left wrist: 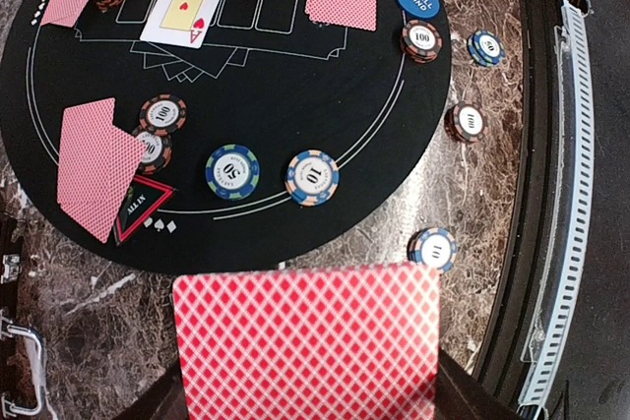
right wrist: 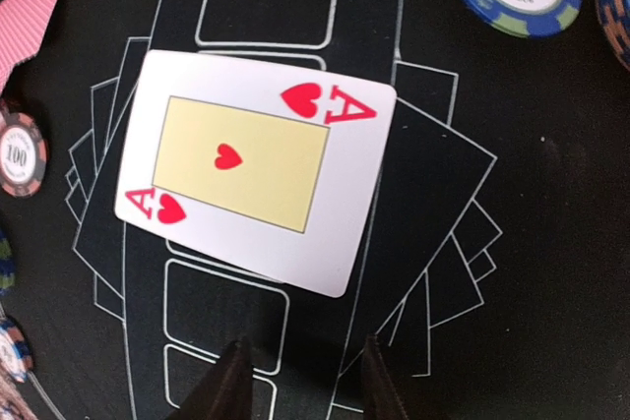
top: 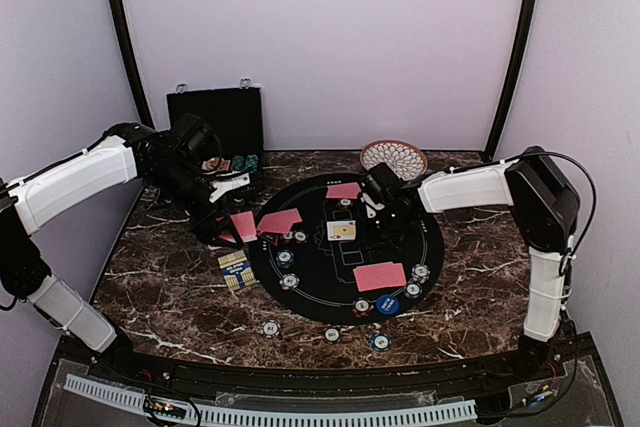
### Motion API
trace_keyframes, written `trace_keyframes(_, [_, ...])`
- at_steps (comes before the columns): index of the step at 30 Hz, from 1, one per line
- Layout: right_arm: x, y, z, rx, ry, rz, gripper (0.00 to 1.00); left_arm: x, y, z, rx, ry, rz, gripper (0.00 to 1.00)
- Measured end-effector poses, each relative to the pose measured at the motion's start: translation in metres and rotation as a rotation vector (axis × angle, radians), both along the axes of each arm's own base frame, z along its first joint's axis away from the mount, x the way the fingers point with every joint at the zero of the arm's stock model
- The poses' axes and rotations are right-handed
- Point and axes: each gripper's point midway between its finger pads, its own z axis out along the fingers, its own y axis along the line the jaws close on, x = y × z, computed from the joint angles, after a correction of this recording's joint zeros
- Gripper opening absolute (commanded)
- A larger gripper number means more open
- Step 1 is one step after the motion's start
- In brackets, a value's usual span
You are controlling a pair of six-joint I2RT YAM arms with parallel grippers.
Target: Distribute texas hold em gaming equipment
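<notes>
Right fingers (right wrist: 228,383) apart beside ace (right wrist: 256,179) edge

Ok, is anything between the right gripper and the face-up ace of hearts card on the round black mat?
Nothing visible. In the right wrist view only bare round black mat separates the right gripper from the white, yellow-centred ace of hearts card.

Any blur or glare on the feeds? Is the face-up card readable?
Right wrist view: ace of hearts sharp, no glare; right tool dark at the bottom edge. Left wrist view: numbers on the chips legible; red-backed card up close blocks the lower frame. Top view: evenly lit, cards and chips on the dark mat clear but small.
</notes>
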Motion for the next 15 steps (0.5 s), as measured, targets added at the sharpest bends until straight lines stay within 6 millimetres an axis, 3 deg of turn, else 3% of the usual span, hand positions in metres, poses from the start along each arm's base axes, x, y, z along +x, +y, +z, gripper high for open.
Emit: trace_keyframes(15, [0.0071,0.0016,-0.0061,-0.190,-0.021,0.000,0.24,-0.0010,0.0008,-0.0006,0.004,0.004,-0.001,0.00])
